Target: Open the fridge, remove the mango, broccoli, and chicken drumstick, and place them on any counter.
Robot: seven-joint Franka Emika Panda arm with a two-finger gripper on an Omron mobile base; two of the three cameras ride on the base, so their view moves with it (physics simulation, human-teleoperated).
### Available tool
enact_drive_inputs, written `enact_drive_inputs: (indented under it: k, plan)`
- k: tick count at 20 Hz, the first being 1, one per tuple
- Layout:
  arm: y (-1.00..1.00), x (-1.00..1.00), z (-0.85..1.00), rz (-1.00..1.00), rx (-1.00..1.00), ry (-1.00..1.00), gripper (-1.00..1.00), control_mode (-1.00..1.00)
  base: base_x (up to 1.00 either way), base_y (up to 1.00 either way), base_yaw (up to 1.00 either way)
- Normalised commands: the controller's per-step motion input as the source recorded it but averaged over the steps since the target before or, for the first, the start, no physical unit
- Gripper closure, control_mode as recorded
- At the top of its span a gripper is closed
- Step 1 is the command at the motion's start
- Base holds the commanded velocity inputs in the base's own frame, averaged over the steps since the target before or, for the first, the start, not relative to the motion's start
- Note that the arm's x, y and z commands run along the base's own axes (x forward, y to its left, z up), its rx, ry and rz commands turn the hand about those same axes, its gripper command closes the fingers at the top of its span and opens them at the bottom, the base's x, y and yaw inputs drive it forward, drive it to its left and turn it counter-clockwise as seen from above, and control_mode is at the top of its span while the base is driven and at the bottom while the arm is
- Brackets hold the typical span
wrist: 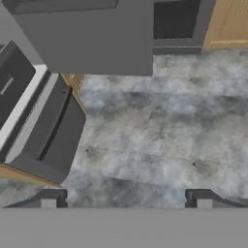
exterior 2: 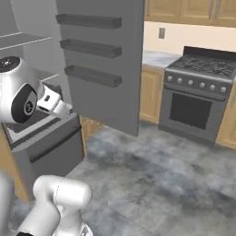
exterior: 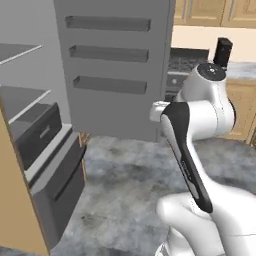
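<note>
Now the fridge (exterior: pixel 35 150) stands open, its door (exterior: pixel 112 70) swung wide to the right of the compartment. Three shallow door bins (exterior 2: pixel 92 76) run across the door's inner face, and nothing can be seen in them. Inside, the grey shelves (exterior: pixel 22 97) that show look bare, and a dark drawer (exterior: pixel 37 132) sits below them, shut, so its contents cannot be told. The lower freezer drawer (exterior: pixel 62 185) is closed too. Mango, broccoli and drumstick cannot be made out anywhere on the visible shelves. In the hand view the fingers (wrist: pixel 126 198) are spread wide apart with nothing between them, pointing down at the grey marbled floor (wrist: pixel 164 135) in front of the fridge. A stove (exterior 2: pixel 198 101) stands to the right, beside a wood cabinet carrying a pale bench (exterior 2: pixel 156 57).
</note>
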Motion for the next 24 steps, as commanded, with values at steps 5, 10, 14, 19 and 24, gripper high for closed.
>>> enact_drive_inputs:
  k: [5,10,14,19,24]
  plan:
    - [0.00,0.00,0.00,0.00,0.00,0.00,-1.00,1.00,0.48,0.15,0.71]
    - [0.00,0.00,0.00,0.00,0.00,0.00,-1.00,1.00,0.66,-0.17,0.65]
    - [0.00,0.00,0.00,0.00,0.00,0.00,-1.00,1.00,0.86,-0.49,0.59]
    - [0.00,0.00,0.00,0.00,0.00,0.00,-1.00,1.00,0.92,-0.55,0.57]
    - [0.00,0.00,0.00,0.00,0.00,0.00,-1.00,1.00,0.84,-0.37,0.57]
